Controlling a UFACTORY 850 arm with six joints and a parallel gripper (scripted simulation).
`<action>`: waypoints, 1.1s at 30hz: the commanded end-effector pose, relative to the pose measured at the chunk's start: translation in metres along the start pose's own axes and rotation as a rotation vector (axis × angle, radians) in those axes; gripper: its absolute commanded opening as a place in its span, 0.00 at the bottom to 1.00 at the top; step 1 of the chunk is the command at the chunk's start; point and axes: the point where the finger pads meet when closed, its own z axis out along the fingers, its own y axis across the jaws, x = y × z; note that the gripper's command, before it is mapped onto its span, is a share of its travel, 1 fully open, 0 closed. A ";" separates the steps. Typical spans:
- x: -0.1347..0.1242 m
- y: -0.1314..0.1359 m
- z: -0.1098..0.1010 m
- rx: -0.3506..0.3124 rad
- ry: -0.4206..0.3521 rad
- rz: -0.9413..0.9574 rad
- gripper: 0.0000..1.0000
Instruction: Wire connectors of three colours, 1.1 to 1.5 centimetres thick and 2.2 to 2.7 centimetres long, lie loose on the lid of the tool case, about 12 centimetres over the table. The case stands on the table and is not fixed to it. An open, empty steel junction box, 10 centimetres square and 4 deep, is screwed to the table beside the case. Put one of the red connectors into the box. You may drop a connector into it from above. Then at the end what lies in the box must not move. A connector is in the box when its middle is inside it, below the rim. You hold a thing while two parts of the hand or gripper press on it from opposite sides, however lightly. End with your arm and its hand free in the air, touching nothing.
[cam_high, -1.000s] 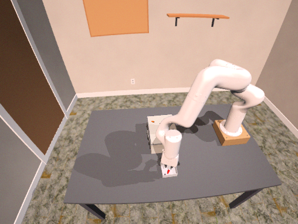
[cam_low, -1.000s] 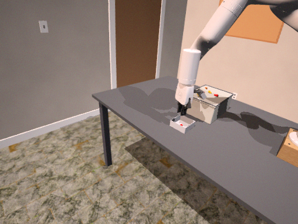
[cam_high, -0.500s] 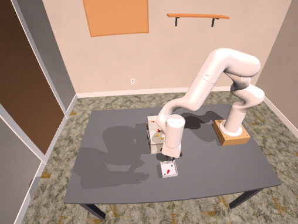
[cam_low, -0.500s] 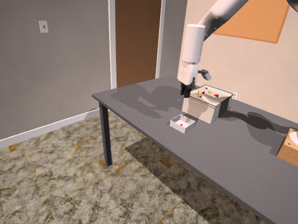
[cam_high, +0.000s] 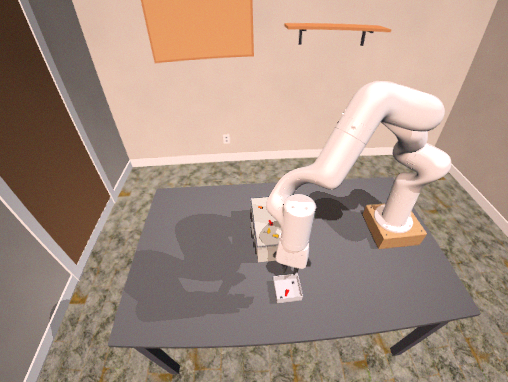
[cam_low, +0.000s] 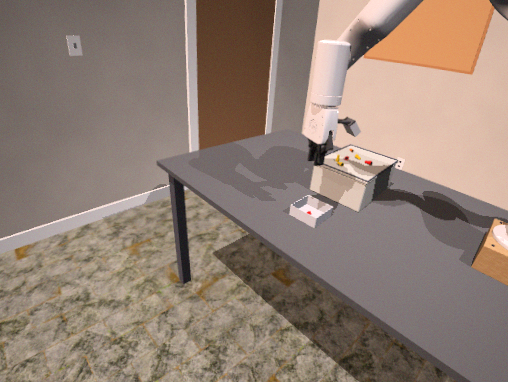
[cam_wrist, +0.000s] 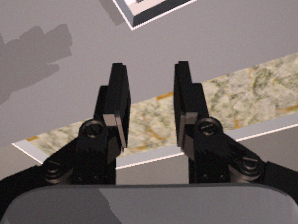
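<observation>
The red connector (cam_high: 287, 292) (cam_low: 309, 213) lies in the steel box (cam_high: 301, 292) (cam_low: 303, 217) (cam_wrist: 165, 11), and the gripper (cam_high: 291, 271) (cam_low: 316, 163) (cam_wrist: 151, 81) has its fingers a bit spread with nothing between them, so the arm (cam_high: 345, 145) (cam_low: 331, 70) should just rise gently and touch nothing, not even the case (cam_high: 266, 254) (cam_low: 342, 189).

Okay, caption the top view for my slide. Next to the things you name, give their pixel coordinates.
Red connector (cam_high: 287, 293) (cam_low: 309, 213) lying in the junction box (cam_high: 289, 301) (cam_low: 303, 216), the arm's open fingers (cam_high: 290, 270) (cam_low: 316, 161) raised clear of it.
</observation>
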 end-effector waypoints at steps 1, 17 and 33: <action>-0.001 -0.001 -0.006 0.002 -0.002 0.000 0.30; -0.001 -0.001 -0.030 0.002 -0.002 0.000 0.30; -0.001 -0.001 -0.030 0.002 -0.002 0.000 0.30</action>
